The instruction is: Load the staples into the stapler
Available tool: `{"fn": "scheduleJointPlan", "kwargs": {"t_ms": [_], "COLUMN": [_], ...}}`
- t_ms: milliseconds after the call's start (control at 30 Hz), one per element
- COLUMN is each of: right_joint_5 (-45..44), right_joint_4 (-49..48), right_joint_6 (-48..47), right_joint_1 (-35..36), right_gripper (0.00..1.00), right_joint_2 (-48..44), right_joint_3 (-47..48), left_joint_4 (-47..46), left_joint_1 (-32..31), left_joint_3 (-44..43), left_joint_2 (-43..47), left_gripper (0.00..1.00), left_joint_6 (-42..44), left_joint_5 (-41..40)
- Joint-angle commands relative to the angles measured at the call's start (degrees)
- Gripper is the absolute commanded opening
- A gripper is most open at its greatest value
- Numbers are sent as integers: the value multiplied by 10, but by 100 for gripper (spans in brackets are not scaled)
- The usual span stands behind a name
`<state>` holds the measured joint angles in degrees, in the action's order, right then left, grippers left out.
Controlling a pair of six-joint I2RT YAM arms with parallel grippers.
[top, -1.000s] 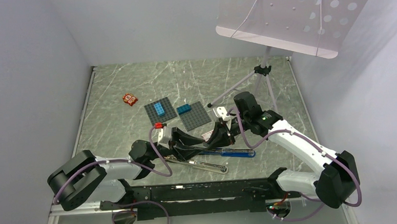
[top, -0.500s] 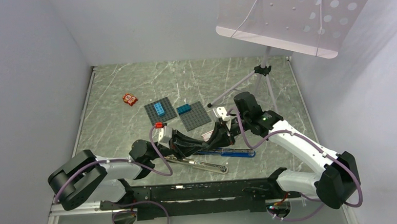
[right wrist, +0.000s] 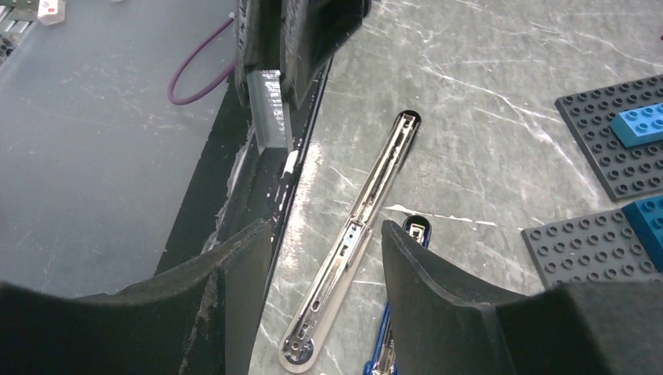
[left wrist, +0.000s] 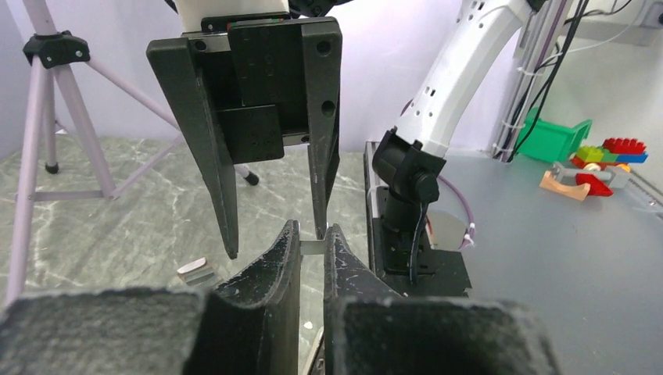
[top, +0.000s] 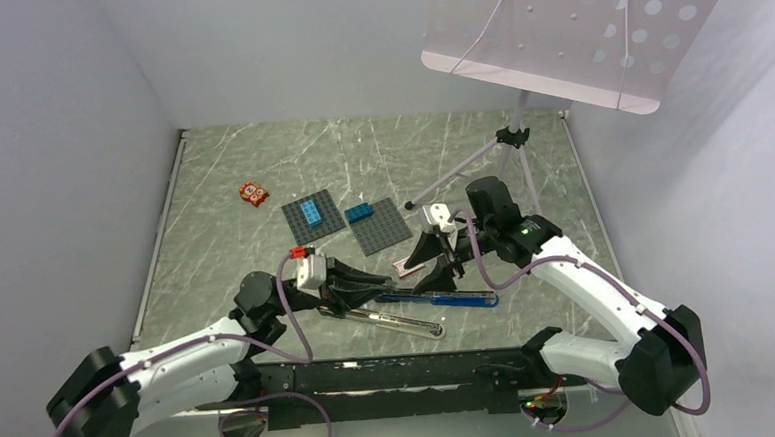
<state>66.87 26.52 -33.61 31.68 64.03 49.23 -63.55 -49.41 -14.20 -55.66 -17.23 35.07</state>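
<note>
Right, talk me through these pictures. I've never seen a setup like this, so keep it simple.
These are two robot arms bolted to the near edge of a table, each ending in a two-finger gripper. One picture looks down from above. The other two come from small cameras on the wrists, so each shows its own fingers. On the table lie a stapler opened flat, two grey studded plates carrying blue bricks, a small orange-red tile and a tripod. The left gripper is shut on a short silver strip of staples. The right gripper stands open close by, holding nothing.
</note>
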Motion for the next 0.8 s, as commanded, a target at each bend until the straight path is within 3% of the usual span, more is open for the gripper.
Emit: {"fn": "scheduleJointPlan", "kwargs": {"t_ms": [0, 433, 633, 767], "right_joint_5": [1, 0, -8, 1], "right_joint_4": [4, 11, 69, 120], "right_joint_6": [-16, -23, -67, -106], "right_joint_1": [-10, -23, -46, -101], "right_gripper": [58, 59, 59, 60], "right_joint_2": [-14, -18, -17, -19], "right_joint_3": [22, 15, 36, 54], "left_joint_4": [229, 386, 537, 641], "left_joint_1": [8, 18, 18, 18], "left_joint_3": [-48, -93, -166, -230], "left_joint_2": [56, 55, 24, -27], "left_gripper": [2, 2, 2, 2], "left_joint_6": [74, 93, 125, 145], "left_joint_5": [-10, -4, 21, 42]}}
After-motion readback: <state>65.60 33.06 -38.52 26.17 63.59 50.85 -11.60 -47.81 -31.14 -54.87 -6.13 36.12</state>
